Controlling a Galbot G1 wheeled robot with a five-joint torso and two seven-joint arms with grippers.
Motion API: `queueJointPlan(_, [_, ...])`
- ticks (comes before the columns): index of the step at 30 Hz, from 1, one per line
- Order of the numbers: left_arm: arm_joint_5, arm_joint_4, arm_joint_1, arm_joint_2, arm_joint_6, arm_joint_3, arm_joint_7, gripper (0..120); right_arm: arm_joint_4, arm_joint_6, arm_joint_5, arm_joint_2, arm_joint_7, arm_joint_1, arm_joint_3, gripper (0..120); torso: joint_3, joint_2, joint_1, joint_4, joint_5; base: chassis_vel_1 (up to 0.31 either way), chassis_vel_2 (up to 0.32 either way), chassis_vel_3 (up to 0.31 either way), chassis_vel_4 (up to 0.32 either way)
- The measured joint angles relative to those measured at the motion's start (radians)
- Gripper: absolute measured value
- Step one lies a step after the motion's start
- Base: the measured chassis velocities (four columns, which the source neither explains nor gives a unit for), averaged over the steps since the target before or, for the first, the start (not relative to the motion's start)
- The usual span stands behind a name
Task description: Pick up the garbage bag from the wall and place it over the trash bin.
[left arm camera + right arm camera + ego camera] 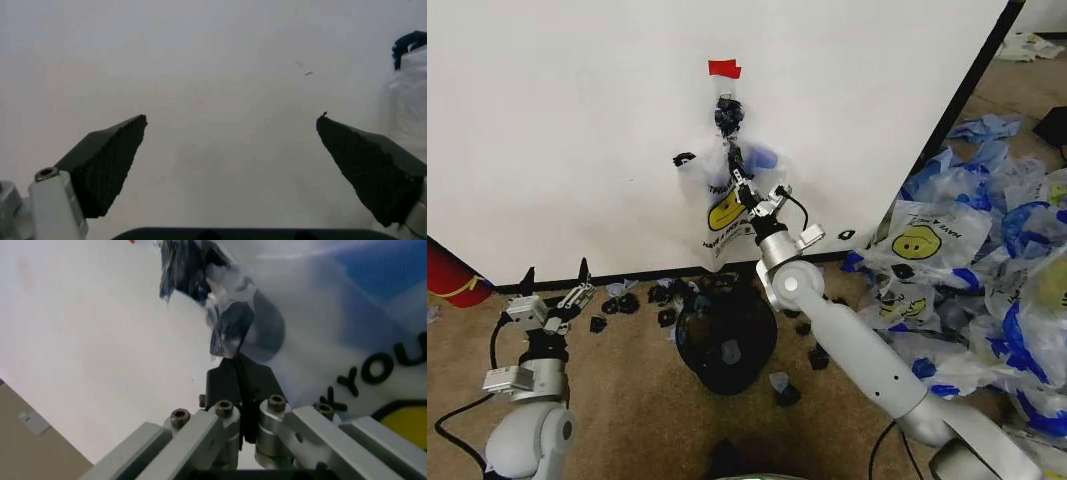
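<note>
The garbage bag [727, 205] hanging on the wall [567, 130] carried a yellow smiley face with dark lettering around it, too small to read from the head view; in the right wrist view, the same bag [347, 340] showed the letters "YOU" in dark print beside the yellow patch, with a "K" just before them, the rest cut off; a loose bag [919, 243] in the heap on the floor to the right bore a smiley with print arched over it, not legible.
</note>
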Motion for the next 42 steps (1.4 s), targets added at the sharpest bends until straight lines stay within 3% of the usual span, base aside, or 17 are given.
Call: queueJointPlan(42, [0.001,0.013,0.002,0.006,-0.02,-0.003,0.0,100,0.148,0.023,-0.071,-0.095,0.037,-0.133,-0.041,0,0.0,0.0,0.0,0.0,-0.0001,0.0,0.0,0.0,0.0])
